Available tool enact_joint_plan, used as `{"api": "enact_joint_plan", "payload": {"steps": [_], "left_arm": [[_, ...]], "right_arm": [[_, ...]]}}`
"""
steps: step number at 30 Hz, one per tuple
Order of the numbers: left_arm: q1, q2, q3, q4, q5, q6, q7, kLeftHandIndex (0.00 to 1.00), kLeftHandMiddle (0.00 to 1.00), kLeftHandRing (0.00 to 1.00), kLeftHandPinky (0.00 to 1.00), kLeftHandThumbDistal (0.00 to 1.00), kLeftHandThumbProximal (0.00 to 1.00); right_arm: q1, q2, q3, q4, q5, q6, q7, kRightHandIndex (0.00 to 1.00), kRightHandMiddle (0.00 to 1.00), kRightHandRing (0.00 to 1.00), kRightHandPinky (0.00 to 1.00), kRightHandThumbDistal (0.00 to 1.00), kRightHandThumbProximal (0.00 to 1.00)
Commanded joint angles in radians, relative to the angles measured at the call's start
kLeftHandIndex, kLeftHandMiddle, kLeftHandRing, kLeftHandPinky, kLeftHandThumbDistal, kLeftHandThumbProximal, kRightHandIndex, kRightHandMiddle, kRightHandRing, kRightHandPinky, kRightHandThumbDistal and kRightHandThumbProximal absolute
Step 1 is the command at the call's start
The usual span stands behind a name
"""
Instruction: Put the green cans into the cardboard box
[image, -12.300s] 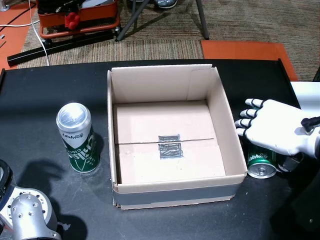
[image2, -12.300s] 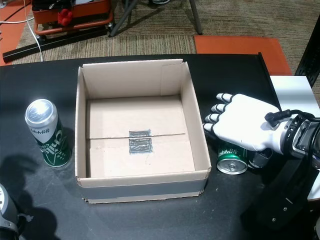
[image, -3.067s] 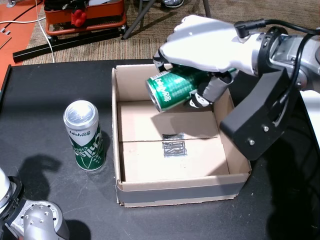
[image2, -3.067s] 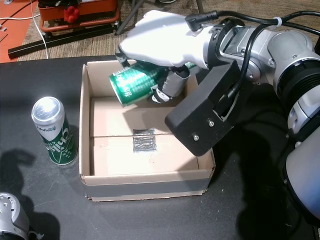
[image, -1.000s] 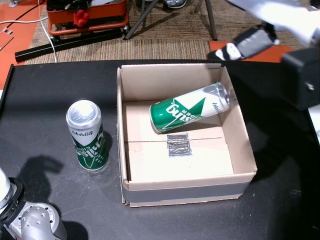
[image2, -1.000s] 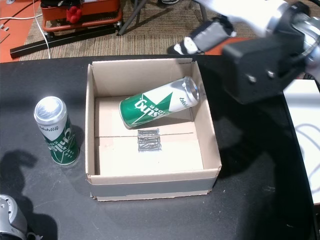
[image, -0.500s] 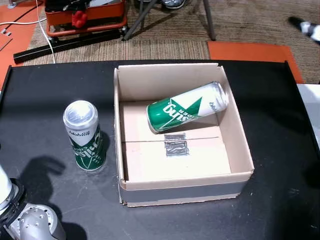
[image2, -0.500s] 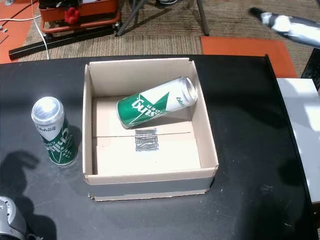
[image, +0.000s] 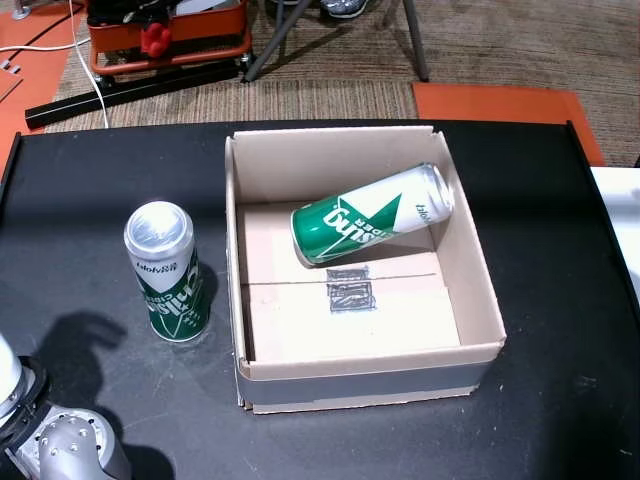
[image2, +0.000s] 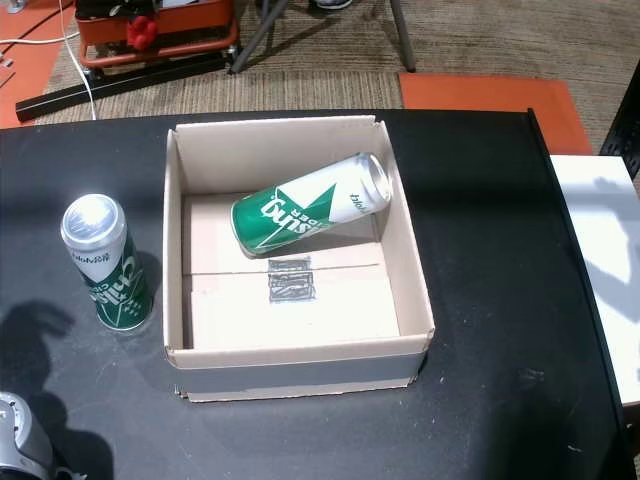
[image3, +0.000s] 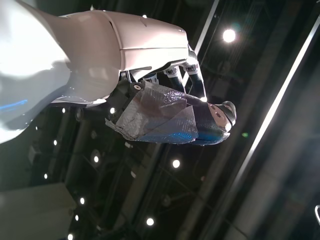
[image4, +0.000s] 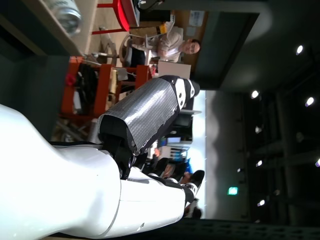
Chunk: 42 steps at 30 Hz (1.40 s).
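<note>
Half the job looked done. On the left of the black counter (image: 80, 200) one tall green aluminium can (image: 167, 272) stood upright just beside the open brown cardboard box (image: 470, 260), outside it. A second green can (image: 372, 227) lay on its side inside the box, toward the far wall. Two cans, one box. The left hand (image3: 165, 107) held nothing, fingers loosely apart; the right hand (image4: 145, 125), likewise empty, hung open off the counter.

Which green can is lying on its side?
The can inside the box, resting across the back of the box floor. The other can stands upright on the table, outside the box to its left.
</note>
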Motion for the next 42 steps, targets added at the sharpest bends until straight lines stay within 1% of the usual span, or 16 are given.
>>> {"api": "enact_joint_plan", "payload": {"steps": [1,3,5,7,9,11,13,16,22,26,29,32,35,37,39,42], "left_arm": [[0.071,-0.136,0.01,0.007,0.032,-0.01,0.017,0.45,0.52,0.75,0.74,0.66,0.53],[0.078,-0.127,-0.006,0.014,0.042,0.016,0.013,0.57,0.62,0.78,0.77,0.71,0.46],[0.068,-0.102,-0.008,0.051,0.082,-0.018,0.0,0.68,0.7,0.83,0.79,0.75,0.5],[0.04,-0.073,0.006,0.111,0.116,-0.072,-0.012,0.72,0.73,0.86,0.82,0.76,0.55],[0.0,-0.024,0.025,0.189,0.121,-0.074,-0.048,0.78,0.79,0.88,0.85,0.87,0.52],[-0.026,0.005,0.033,0.245,0.136,-0.082,-0.069,0.83,0.81,0.89,0.87,0.96,0.51],[-0.035,0.017,0.038,0.276,0.163,-0.111,-0.08,0.86,0.85,0.92,0.89,1.0,0.51],[-0.05,0.031,0.05,0.305,0.174,-0.128,-0.115,0.88,0.87,0.93,0.89,1.0,0.5],[-0.08,0.055,0.097,0.358,0.14,-0.072,-0.242,0.88,0.87,0.92,0.88,1.0,0.42],[-0.093,0.059,0.116,0.374,0.126,-0.055,-0.267,0.86,0.85,0.92,0.88,1.0,0.46],[-0.1,0.052,0.131,0.375,0.133,-0.075,-0.267,0.86,0.84,0.91,0.88,1.0,0.47],[-0.102,0.054,0.143,0.394,0.148,-0.095,-0.266,0.88,0.85,0.92,0.88,1.0,0.51],[-0.097,0.042,0.138,0.412,0.204,-0.145,-0.188,0.87,0.85,0.91,0.86,1.0,0.57],[-0.092,0.036,0.121,0.418,0.259,-0.195,-0.119,0.87,0.87,0.93,0.87,1.0,0.5],[-0.09,0.044,0.1,0.431,0.305,-0.201,-0.078,0.91,0.91,0.95,0.88,1.0,0.44],[-0.092,0.072,0.071,0.477,0.386,-0.262,-0.017,0.93,0.93,0.96,0.9,1.0,0.5]], "right_arm": [[0.02,0.015,-0.017,0.003,0.008,0.01,0.01,0.81,0.86,0.87,0.89,0.99,0.47],[0.025,0.02,-0.023,0.001,0.008,0.006,0.015,0.79,0.85,0.88,0.9,0.98,0.5],[0.029,0.026,-0.031,0.001,0.011,0.006,0.024,0.78,0.85,0.88,0.89,0.98,0.49],[0.029,0.029,-0.037,0.0,0.012,0.011,0.033,0.78,0.84,0.88,0.89,1.0,0.49],[0.031,0.033,-0.041,0.001,0.007,0.008,0.032,0.79,0.84,0.88,0.9,0.99,0.49],[0.033,0.036,-0.043,0.001,0.003,0.003,0.037,0.79,0.85,0.88,0.91,0.94,0.48],[0.037,0.038,-0.043,0.002,-0.002,-0.01,0.039,0.77,0.84,0.88,0.92,0.89,0.5],[0.046,0.041,-0.042,0.004,-0.006,-0.017,0.029,0.75,0.82,0.87,0.9,0.95,0.5],[0.064,0.047,-0.048,0.008,-0.002,-0.015,0.027,0.75,0.81,0.85,0.89,1.0,0.5],[0.08,0.047,-0.051,0.012,-0.001,-0.016,0.033,0.79,0.81,0.84,0.89,0.97,0.51],[0.09,0.05,-0.054,0.018,0.0,-0.017,0.035,0.76,0.81,0.85,0.9,0.95,0.51],[0.099,0.056,-0.053,0.024,-0.007,-0.031,0.016,0.72,0.8,0.85,0.89,1.0,0.52],[0.103,0.057,-0.053,0.026,-0.006,-0.015,0.006,0.72,0.79,0.84,0.87,1.0,0.5],[0.106,0.057,-0.055,0.026,-0.002,-0.008,0.01,0.72,0.79,0.84,0.87,1.0,0.5],[0.109,0.057,-0.06,0.026,0.004,0.002,0.016,0.72,0.8,0.85,0.87,1.0,0.49],[0.113,0.057,-0.07,0.027,0.01,0.009,0.029,0.72,0.79,0.86,0.87,1.0,0.48]]}}
